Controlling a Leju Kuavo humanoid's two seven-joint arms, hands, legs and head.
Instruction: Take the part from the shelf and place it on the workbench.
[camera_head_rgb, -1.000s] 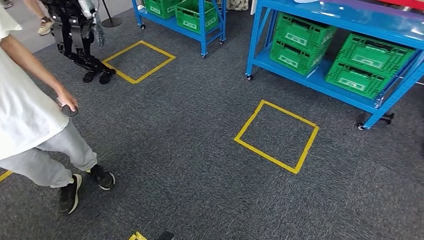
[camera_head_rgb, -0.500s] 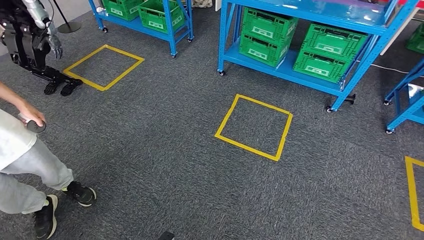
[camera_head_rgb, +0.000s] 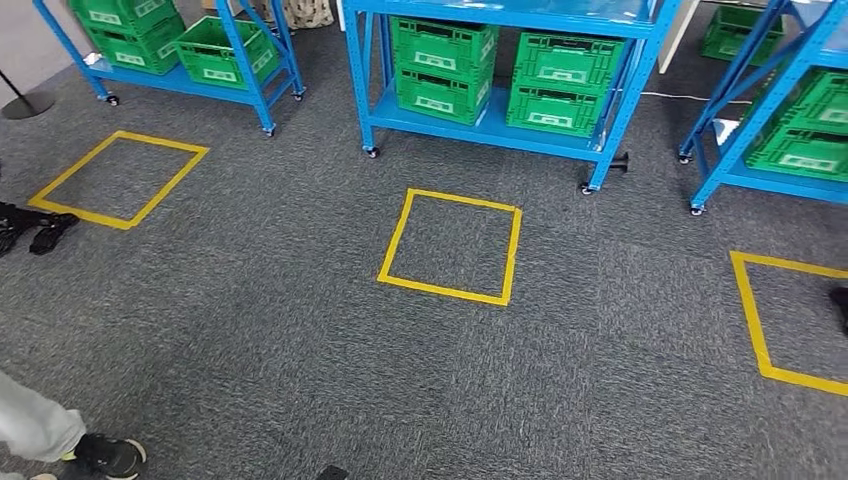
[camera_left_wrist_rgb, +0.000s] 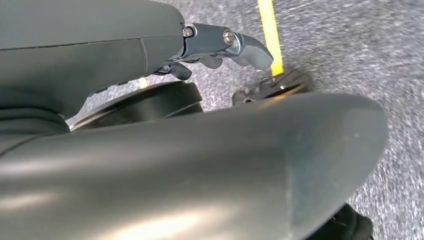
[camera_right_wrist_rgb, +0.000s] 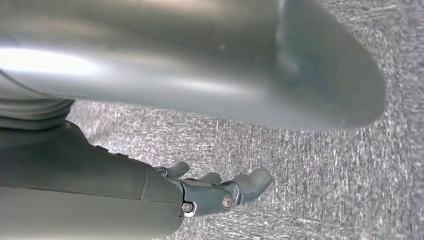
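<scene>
Both hands hang by the robot's sides above grey carpet: the left hand and the right hand each show loosely curled fingers holding nothing, though much of each is hidden behind the wrist cover. Which part is meant cannot be told; green crates sit on the blue shelf, well apart from both hands. Just before that shelf lies a yellow tape square. Nearer than the square, a person's shoe is cut off at the edge.

Three blue shelf racks stand on the carpet — the middle one holds four green crates. Three yellow tape squares mark the floor.
</scene>
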